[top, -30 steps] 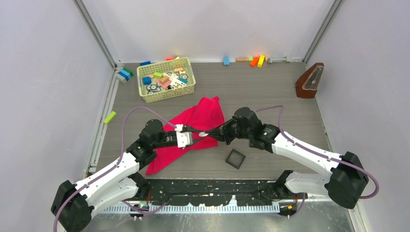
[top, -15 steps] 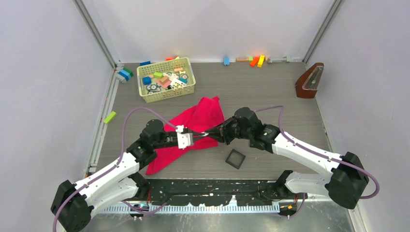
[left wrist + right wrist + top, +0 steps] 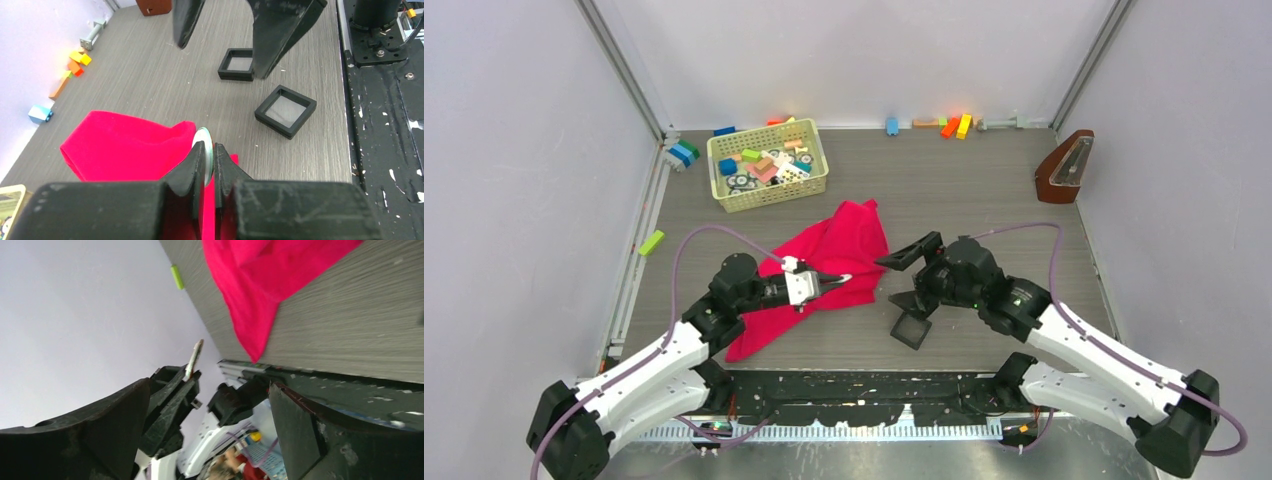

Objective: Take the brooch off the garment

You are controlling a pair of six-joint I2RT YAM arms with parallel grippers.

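The grey wooden table (image 3: pixel 984 190) bears the garment (image 3: pixel 844 245), with a basket (image 3: pixel 774 197) behind it, a black tray (image 3: pixel 268 101) to its right and a green block (image 3: pixel 651 242) to its left.

The soft cloth garment (image 3: pixel 824 265) is plain crimson-pink, the tiny round brooch (image 3: pixel 205 145) pale greenish, the small square trays (image 3: pixel 273 125) black, the wood-grain tabletop (image 3: pixel 984 190) grey, the perforated basket (image 3: pixel 774 195) pale yellow

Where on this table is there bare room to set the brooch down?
Widest bare patch: back middle, between the basket and the metronome, short of the blocks along the wall. Another lies between the metronome and the right arm. Crowded: the centre, where the garment, the left pincer and the black trays bunch.
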